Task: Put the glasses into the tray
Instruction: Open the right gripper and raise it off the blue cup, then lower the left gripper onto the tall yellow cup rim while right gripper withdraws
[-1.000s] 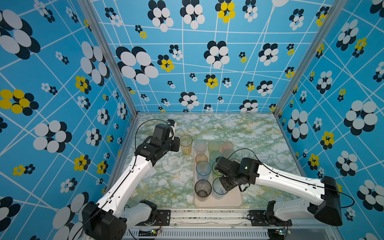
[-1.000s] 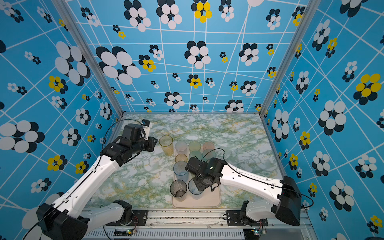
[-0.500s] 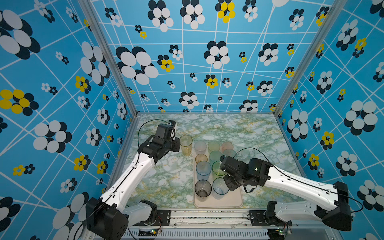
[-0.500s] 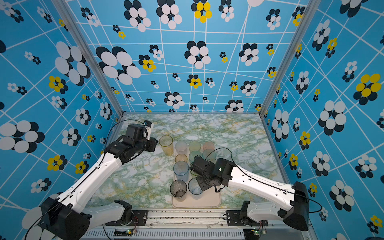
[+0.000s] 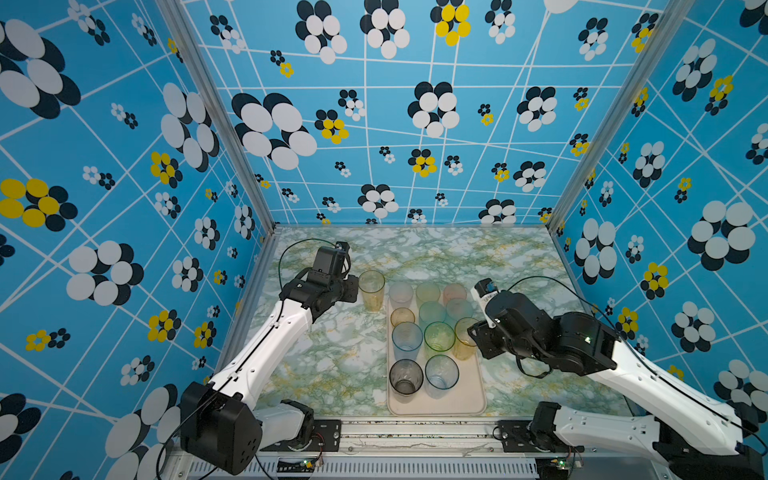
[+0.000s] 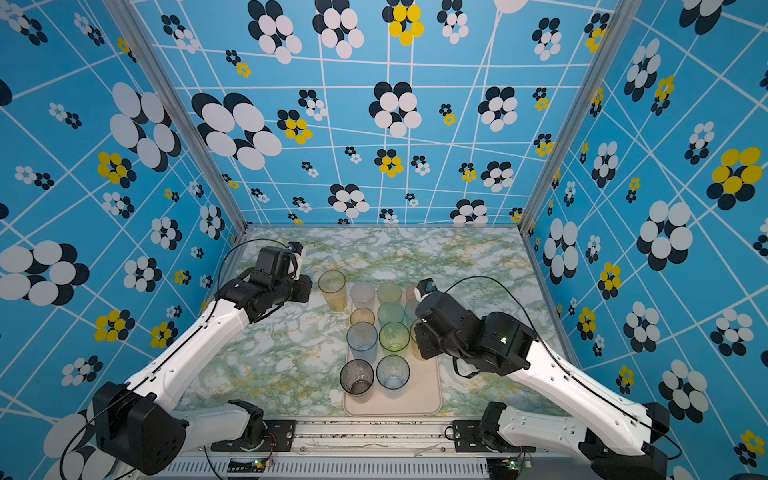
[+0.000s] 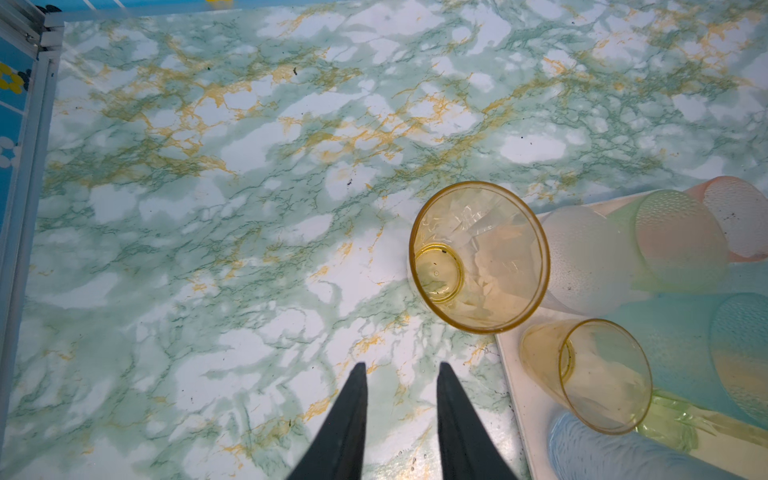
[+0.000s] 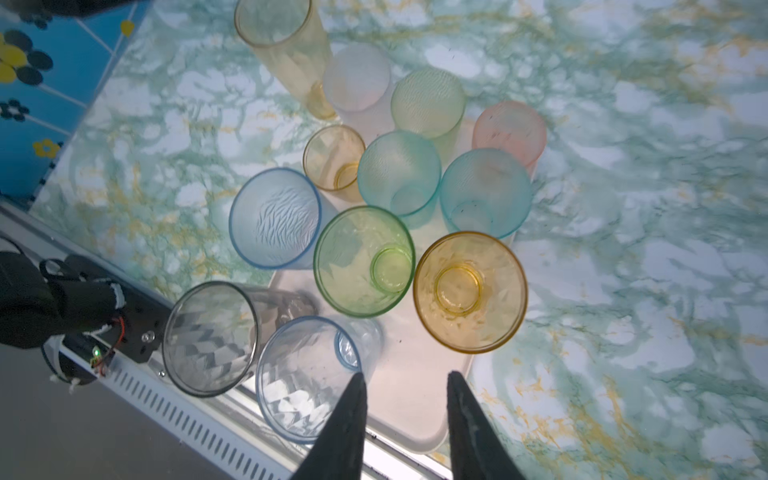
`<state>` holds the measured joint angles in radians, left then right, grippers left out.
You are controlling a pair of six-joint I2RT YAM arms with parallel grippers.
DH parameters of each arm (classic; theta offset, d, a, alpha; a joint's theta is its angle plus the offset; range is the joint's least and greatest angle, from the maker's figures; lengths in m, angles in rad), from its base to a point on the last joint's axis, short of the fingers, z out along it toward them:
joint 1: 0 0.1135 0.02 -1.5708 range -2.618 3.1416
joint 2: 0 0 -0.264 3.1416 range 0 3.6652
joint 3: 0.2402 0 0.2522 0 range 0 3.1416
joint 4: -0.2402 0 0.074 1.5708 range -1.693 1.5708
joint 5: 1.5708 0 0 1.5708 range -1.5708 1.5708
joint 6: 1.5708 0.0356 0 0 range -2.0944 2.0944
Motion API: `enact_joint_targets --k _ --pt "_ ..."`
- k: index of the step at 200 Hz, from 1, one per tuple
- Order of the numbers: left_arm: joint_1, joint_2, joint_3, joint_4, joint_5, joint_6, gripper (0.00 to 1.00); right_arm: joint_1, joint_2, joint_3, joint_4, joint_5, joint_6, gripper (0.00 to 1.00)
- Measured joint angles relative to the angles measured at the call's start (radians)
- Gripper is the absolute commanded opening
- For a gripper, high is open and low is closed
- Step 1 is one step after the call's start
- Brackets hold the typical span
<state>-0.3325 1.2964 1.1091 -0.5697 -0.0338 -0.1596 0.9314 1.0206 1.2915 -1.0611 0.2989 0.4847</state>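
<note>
From where I stand, the cream tray (image 5: 457,401) lies lengthwise on the marbled worktop (image 5: 332,365), toward the near edge and a little right of the middle. Eleven of the glasses (image 5: 432,311) stand upright in it, packed close together from its far end. A whitish glass (image 5: 400,294) and a pink glass (image 5: 454,293) sit at the far corners. A blue glass (image 5: 406,338), a green glass (image 5: 439,336) and an amber glass (image 5: 464,338) form a row farther forward. Nearest are a smoky grey glass (image 5: 405,376) and a clear bluish glass (image 5: 441,372) side by side, with bare tray in front of them. The twelfth, a tall yellow glass (image 5: 371,289), stands upright on the worktop just off the tray's far left corner, outside the rim.

The left end effector (image 7: 401,365) hangs just left of that tall yellow glass. Its two dark fingers are parted with only worktop between them, and they are clear of the glass. The right end effector (image 8: 405,376) hovers over the tray's right side beside the amber glass, fingers likewise spread and empty. In its wrist view one fingertip overlaps the clear bluish glass, and I cannot tell whether they touch.
</note>
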Motion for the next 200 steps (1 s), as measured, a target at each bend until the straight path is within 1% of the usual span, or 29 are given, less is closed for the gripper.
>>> enact_joint_targets --k 19,40,62,77,96,125,165,200 --pt "0.004 0.043 0.029 -0.001 0.0 0.004 0.3 -0.111 0.011 0.044 0.024 0.013 -0.045 0.41" --pt "0.005 0.073 0.061 -0.002 0.004 0.005 0.29 -0.236 0.041 0.061 0.057 0.009 -0.095 0.42" --pt "0.005 0.085 0.089 -0.005 0.01 0.007 0.29 -0.357 0.09 0.058 0.108 -0.041 -0.134 0.42" --pt "0.005 0.089 0.103 -0.011 0.011 0.012 0.29 -0.409 0.119 0.05 0.145 -0.082 -0.15 0.42" --pt "0.005 0.102 0.12 -0.023 0.011 0.023 0.29 -0.438 0.156 0.044 0.177 -0.13 -0.164 0.42" --pt "0.005 0.143 0.143 -0.049 0.011 0.032 0.27 -0.452 0.192 0.044 0.205 -0.179 -0.181 0.42" --pt "0.005 0.208 0.172 -0.072 0.019 0.041 0.27 -0.463 0.195 0.044 0.221 -0.208 -0.19 0.42" --pt "0.005 0.258 0.204 -0.085 0.028 0.048 0.25 -0.466 0.195 0.044 0.233 -0.215 -0.194 0.42"
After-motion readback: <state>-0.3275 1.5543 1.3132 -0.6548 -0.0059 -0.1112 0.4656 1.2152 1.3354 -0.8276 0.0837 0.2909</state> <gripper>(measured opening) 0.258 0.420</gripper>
